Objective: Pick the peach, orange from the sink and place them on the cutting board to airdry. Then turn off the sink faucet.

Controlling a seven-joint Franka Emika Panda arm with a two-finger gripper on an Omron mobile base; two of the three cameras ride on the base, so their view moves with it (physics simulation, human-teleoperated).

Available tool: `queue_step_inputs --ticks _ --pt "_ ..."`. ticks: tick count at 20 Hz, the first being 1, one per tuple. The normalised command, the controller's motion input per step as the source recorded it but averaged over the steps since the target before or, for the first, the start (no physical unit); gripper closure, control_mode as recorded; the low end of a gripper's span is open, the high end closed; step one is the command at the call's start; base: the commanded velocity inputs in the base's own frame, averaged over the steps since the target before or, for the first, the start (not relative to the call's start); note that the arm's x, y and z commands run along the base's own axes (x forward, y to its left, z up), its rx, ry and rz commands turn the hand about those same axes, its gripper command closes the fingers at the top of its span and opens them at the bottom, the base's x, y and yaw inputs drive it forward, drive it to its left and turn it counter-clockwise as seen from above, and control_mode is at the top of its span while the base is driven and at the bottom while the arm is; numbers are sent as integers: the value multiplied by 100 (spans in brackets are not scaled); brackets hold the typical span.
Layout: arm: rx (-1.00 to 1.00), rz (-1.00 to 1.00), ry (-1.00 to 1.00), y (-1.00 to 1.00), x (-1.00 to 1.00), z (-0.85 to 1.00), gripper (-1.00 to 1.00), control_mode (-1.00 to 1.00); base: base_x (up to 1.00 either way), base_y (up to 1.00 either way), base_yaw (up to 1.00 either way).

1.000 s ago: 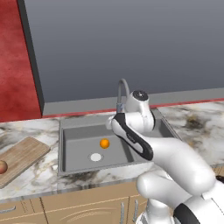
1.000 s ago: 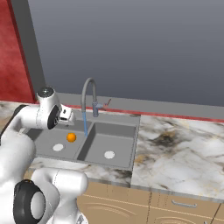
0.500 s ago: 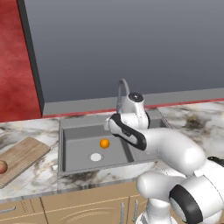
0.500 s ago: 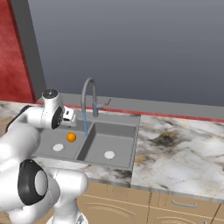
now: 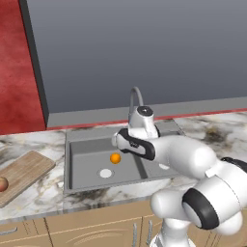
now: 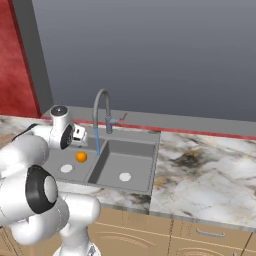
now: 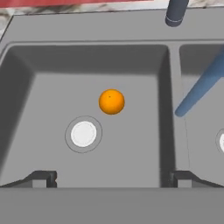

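One fruit left in the sink (image 5: 72, 159): the orange (image 5: 115, 157), on the floor of the left basin just beyond the round white drain (image 5: 105, 173), apart from every wall. Further left, on the counter, the cutting board (image 5: 26, 171) with the peach (image 5: 2, 184) already at its near end. Above the left basin, the gripper (image 7: 111, 177), jaws spread fully wide and holding nothing, fingertips (image 7: 43, 178) well short of the fruit. Likely step in hand: reaching down for the orange. Best done by centring the open jaws over the ball, descending straight until the fingertips straddle its widest part, then closing gently, since a smooth ball may roll away across the flat basin floor if nudged off-centre. To the right, the sink faucet (image 6: 102, 107) with a blue stream of water (image 6: 97, 141) falling at the divider between the basins; worth keeping the wrist clear of the spout on the lift. No brands, labels or writing readable anywhere.
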Motion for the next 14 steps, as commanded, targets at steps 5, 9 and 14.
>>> queue_step_inputs --ticks 5,9,14 --pt "0 0 1 2 14 -30 -100 -100 0 0 0" --pt "0 0 2 8 20 -32 -100 -100 0 0 0" --pt "0 0 2 9 18 -33 -100 -100 0 0 0"
